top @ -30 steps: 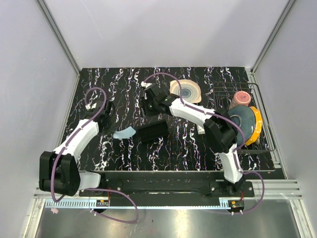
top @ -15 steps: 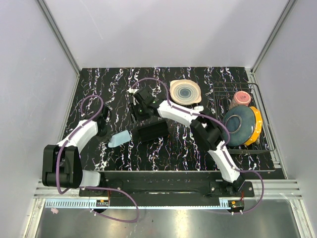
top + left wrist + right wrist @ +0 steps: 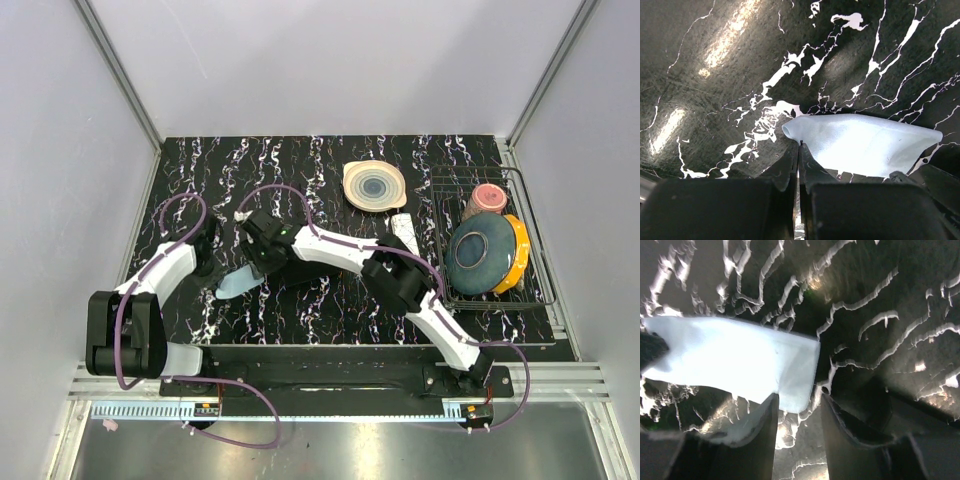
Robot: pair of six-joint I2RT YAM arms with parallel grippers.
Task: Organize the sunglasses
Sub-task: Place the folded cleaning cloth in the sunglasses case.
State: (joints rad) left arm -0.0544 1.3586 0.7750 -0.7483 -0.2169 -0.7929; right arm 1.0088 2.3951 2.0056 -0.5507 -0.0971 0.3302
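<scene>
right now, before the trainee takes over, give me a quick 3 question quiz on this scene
1. True or false: the left gripper is shut on an edge of the pale blue pouch.
2. What stands in the wire rack? A) a blue plate and a pink cup; B) bottles; C) folded towels.
3. Which arm reaches across the table to the pouch's other end?

Key: 1 true. 2 A. 3 the right; the right gripper is open at that end.
</scene>
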